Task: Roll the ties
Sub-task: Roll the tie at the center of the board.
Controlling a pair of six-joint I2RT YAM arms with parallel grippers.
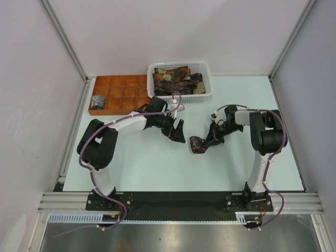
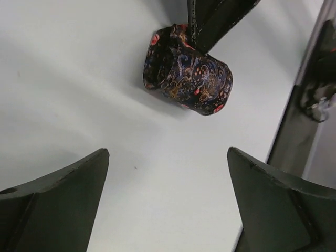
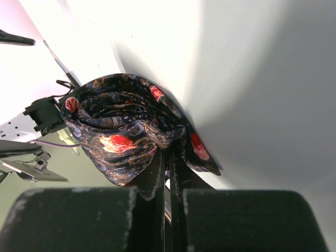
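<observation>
Rolled tie (image 1: 197, 144) pinched in right gripper (image 1: 204, 144), at mid table (image 1: 157, 168). Left gripper (image 1: 177, 134) spread wide, just left of roll, apart.

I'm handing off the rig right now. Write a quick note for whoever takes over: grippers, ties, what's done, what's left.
Left gripper: open, empty, facing the rolled dark tie.
Right gripper: shut on that roll, just above the table.
Done: one roll in the orange tray, another formed in the right grip.
Left: tray this roll, then roll the ties in the white basket.
</observation>
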